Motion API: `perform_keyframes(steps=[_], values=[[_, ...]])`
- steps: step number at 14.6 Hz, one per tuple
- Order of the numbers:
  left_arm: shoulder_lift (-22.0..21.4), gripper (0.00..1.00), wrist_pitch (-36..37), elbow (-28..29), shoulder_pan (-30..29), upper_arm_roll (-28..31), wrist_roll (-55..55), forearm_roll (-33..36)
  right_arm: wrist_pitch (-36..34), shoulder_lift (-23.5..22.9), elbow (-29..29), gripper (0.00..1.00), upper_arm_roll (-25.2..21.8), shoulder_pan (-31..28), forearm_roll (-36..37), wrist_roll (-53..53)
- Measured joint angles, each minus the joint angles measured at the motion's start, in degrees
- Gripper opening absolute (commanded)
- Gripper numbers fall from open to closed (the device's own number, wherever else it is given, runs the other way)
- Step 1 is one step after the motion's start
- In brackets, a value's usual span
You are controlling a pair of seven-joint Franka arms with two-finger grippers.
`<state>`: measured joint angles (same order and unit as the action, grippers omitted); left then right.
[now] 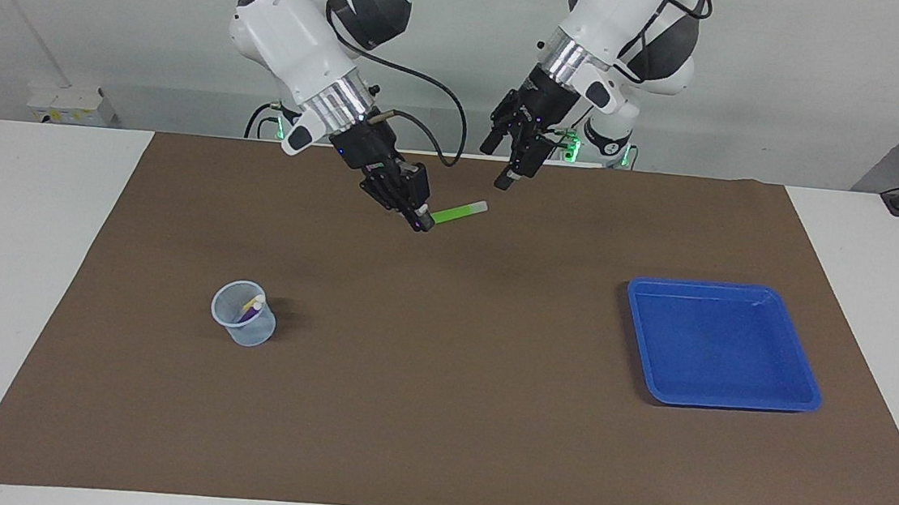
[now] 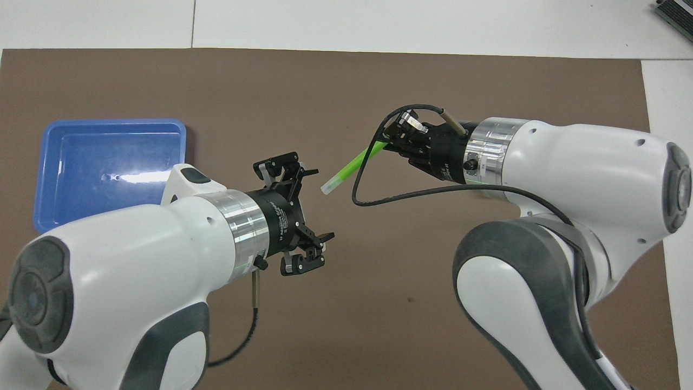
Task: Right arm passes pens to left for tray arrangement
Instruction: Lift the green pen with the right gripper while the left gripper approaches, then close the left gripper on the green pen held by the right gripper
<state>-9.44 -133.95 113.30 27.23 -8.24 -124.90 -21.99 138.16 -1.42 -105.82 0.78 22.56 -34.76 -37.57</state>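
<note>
A bright green marker pen (image 1: 457, 212) hangs in the air over the middle of the brown mat (image 1: 435, 414), its pale tip pointing toward my left gripper (image 1: 504, 156). My right gripper (image 1: 420, 222) is clamped tight on the pen's other end, holding it nearly level, tip slightly raised. My left gripper sits just beside that pale tip without touching it, jaws spread to their widest and holding nothing; from overhead the tip (image 2: 327, 188) lies just off one of its fingers (image 2: 297, 174). The purple and yellow pens (image 1: 253, 306) stand tilted in a small translucent cup (image 1: 243, 314) toward the right arm's end of the table, well apart from both grippers. The shallow blue tray (image 1: 722, 344) rests on the mat toward the left arm's end, with no pen in it. The mat covers most of the white table (image 1: 19, 247).
</note>
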Motion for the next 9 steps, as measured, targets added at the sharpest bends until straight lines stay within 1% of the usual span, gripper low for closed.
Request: perform_keyframes(steps=[1, 6, 9], values=[[0.02, 1.00, -1.73, 0.88, 0.15, 0.04, -2.90, 0.00, -0.01, 0.01, 0.00, 0.00, 0.00, 0.26, 0.00, 0.74], [0.40, 1.00, -5.01, 2.23, 0.16, 0.43, -20.67, 0.85, -0.31, 0.14, -0.01, 0.00, 0.01, 1.31, 0.00, 1.85], [3.07, 1.00, -8.65, 2.95, 1.05, 0.29, -26.57, 5.64, -0.31, 0.15, -0.01, 0.00, 0.02, 2.03, 0.00, 1.85]])
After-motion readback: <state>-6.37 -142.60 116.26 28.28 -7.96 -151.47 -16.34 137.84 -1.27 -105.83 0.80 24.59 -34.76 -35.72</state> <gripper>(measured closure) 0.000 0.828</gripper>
